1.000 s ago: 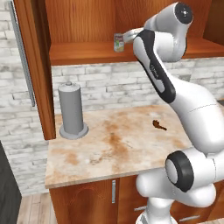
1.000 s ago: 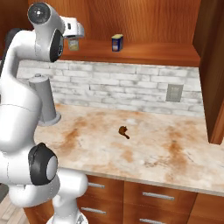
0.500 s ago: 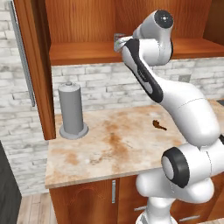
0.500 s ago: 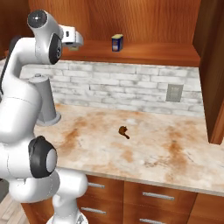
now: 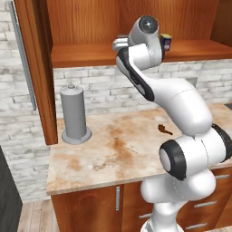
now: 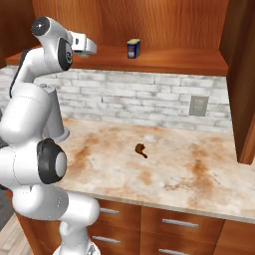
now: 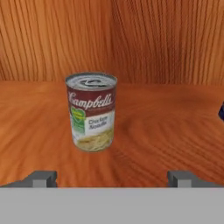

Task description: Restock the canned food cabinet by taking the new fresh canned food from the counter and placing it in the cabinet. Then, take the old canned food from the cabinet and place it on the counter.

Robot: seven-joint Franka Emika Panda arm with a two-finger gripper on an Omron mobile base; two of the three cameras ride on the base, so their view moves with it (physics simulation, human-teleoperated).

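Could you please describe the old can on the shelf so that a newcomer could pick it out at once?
Look at the wooden cabinet above the counter. On its shelf, directly before the open gripper, stands the soup can. Unlike the blue-and-yellow can farther along, it is silver-topped with a red, white and green label.

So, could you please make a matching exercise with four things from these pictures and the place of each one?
Things:
1. blue can
2. soup can
3. grey cylinder
4. brown bit

Places:
A. counter, left end, near the wall
B. cabinet shelf, just ahead of the gripper
C. middle of the counter
D. cabinet shelf, farther right

Pairs: 1-D, 2-B, 3-A, 4-C
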